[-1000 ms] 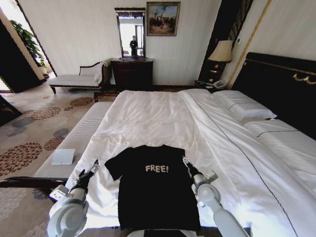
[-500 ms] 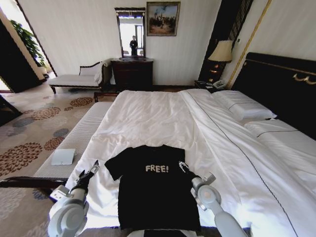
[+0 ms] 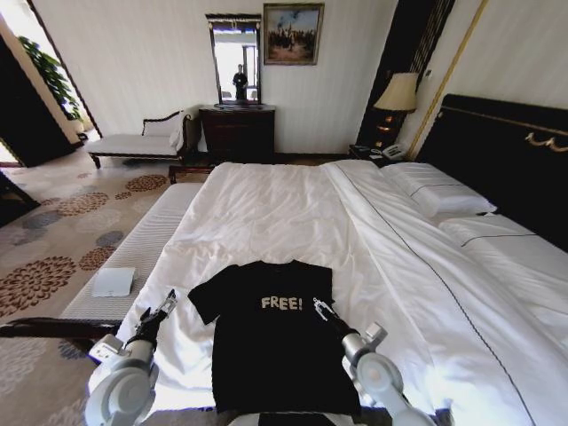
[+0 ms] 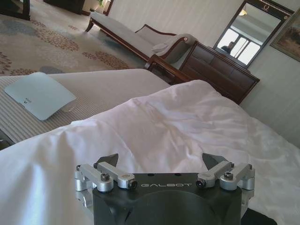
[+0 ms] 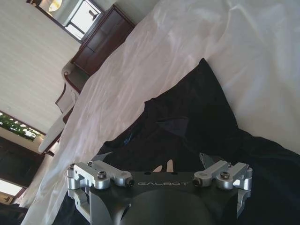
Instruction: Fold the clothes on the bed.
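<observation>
The clothes are one black T-shirt (image 3: pixel 275 351) with white "FREE!" lettering, lying flat near the front edge of the bed (image 3: pixel 266 204). My right gripper (image 3: pixel 321 308) hovers over the shirt's right chest, just beside the lettering. In the right wrist view that gripper (image 5: pixel 154 161) is open, with the black cloth (image 5: pixel 197 112) spread under it and nothing between the fingers. My left gripper (image 3: pixel 165 305) rests over the white sheet, a little left of the shirt's left sleeve. In the left wrist view it (image 4: pixel 161 161) stands open above the white duvet (image 4: pixel 154 126).
A striped bench (image 3: pixel 146 244) runs along the bed's left side with a flat white pad (image 3: pixel 114 281) on it. Pillows (image 3: pixel 439 191) and a dark headboard (image 3: pixel 506 151) lie to the right. A chaise (image 3: pixel 133 142), dresser (image 3: pixel 238 131) and lamp (image 3: pixel 399 91) stand at the far wall.
My right gripper has moved inward from the shirt's right sleeve edge to over the chest, beside the lettering. The left arm and the shirt have stayed put.
</observation>
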